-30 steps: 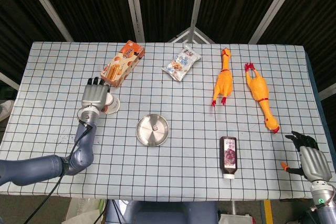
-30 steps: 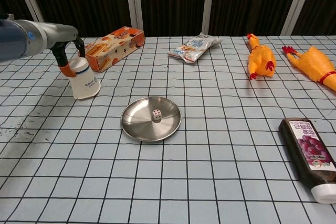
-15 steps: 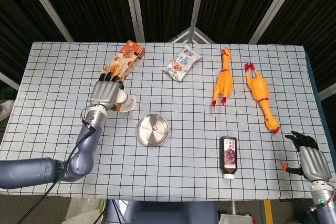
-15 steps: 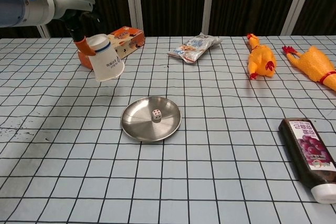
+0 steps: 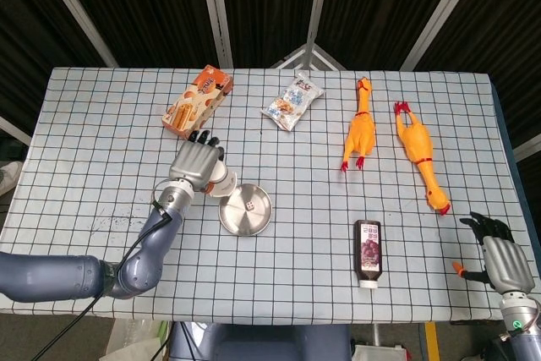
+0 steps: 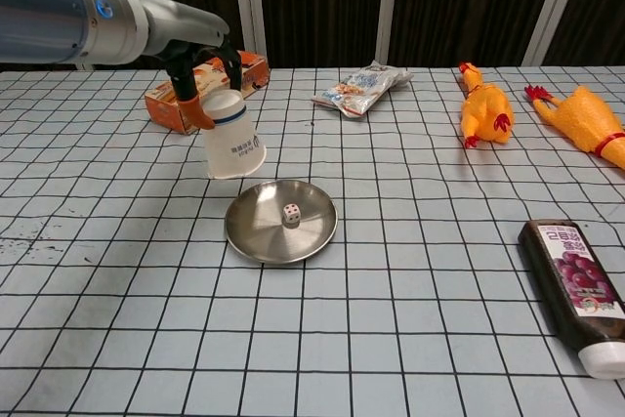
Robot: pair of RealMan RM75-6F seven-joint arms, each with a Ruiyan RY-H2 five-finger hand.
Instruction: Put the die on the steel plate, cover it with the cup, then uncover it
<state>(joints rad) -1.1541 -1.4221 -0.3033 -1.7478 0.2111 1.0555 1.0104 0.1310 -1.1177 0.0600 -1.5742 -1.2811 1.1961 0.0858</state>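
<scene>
A small white die (image 6: 291, 215) (image 5: 248, 206) lies near the middle of the round steel plate (image 6: 256, 238) (image 5: 233, 219). My left hand (image 5: 196, 164) (image 6: 198, 70) holds a white paper cup (image 6: 231, 138) (image 5: 223, 181) upside down in the air, its mouth facing down. The cup hangs just left of and above the plate's left rim, apart from the die. My right hand (image 5: 497, 255) rests at the table's front right corner, fingers apart and nothing in it; the chest view does not show it.
An orange snack box (image 6: 205, 87) lies behind the left hand. A snack bag (image 6: 363, 88) sits at the back centre. Two rubber chickens (image 6: 485, 106) (image 6: 584, 120) lie at the right. A dark bottle (image 6: 576, 287) lies on its side at the front right.
My left hand has lifted the cup off the table by the snack box and carried it right, toward the plate, keeping it mouth-down. The right hand has not moved.
</scene>
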